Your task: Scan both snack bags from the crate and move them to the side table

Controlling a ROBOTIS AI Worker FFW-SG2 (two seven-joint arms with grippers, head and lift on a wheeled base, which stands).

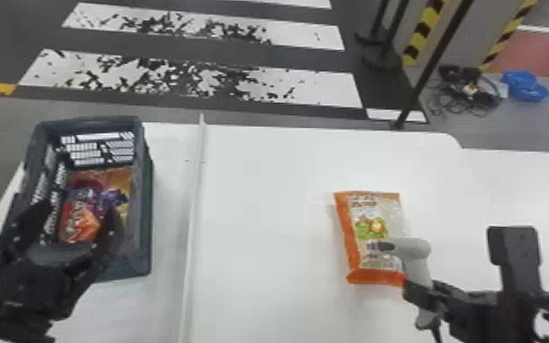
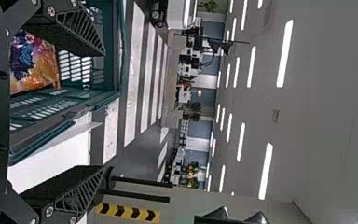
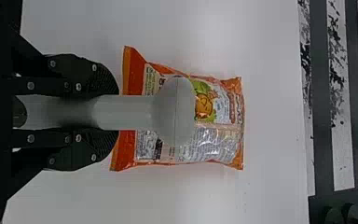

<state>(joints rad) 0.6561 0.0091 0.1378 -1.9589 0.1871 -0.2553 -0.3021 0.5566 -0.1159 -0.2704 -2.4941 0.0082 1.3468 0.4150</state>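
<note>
- While the scanner (image 3: 175, 112) points down at the orange snack bag (image 1: 371, 214), go slow and hold it steady.
- The right end effector (image 3: 116, 112) is closed around the scanner's grip. It should hold on tight so the scanner does not twist.
- The orange bag lies flat on the white counter (image 1: 264, 182), to the right of the raised strip (image 1: 191, 219) and in from the far right corner. The scanner head hangs over its near part.
- I can't tell which printed patch has the code, or if the scan has worked. Aim at one patch, wait a bit, then try the next.
- The bag is puffy and shiny, so light may bounce off it. A small tilt of the scanner may help.
- Leave a little gap. If the scanner bumps the bag, the bag could slide or fold over its code.
- The left end effector (image 1: 79, 210) is open and empty, over the near part of the crate (image 1: 143, 237), by the counter's left edge. It can wait there, away from the scan.
- In the crate are a red pack (image 1: 80, 223) and an orange and purple pack (image 2: 35, 60). Don't push down on them.
- Move the bag only when its scan is done.
</note>
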